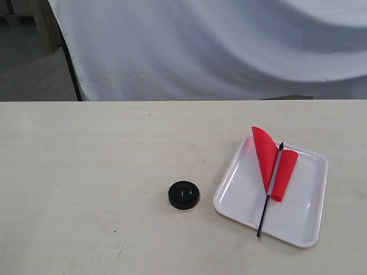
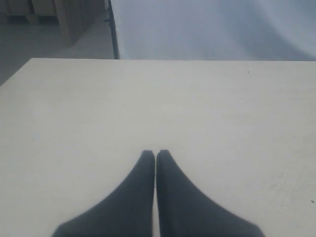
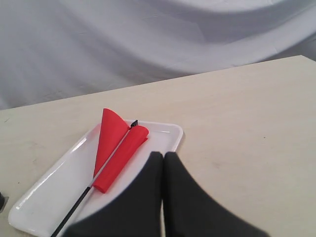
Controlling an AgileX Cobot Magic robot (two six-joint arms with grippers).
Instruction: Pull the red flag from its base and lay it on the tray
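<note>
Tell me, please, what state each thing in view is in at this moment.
red flag: off its stand, lying in the tray, cloth curled on both sides of the pole, the pole's blunt end sticking out over the rim.
base: empty, flat on the table, apart from the tray.
tray: flat on the table, holding the flag.
left gripper: shut, holding nothing.
right gripper: shut, holding nothing.

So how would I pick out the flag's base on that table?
Look at the pale table, then the white tray on its right with the red flag lying in it. Just left of the tray, not touching it, sits the base: a small round black disc, while its neighbours are white and red.
</note>
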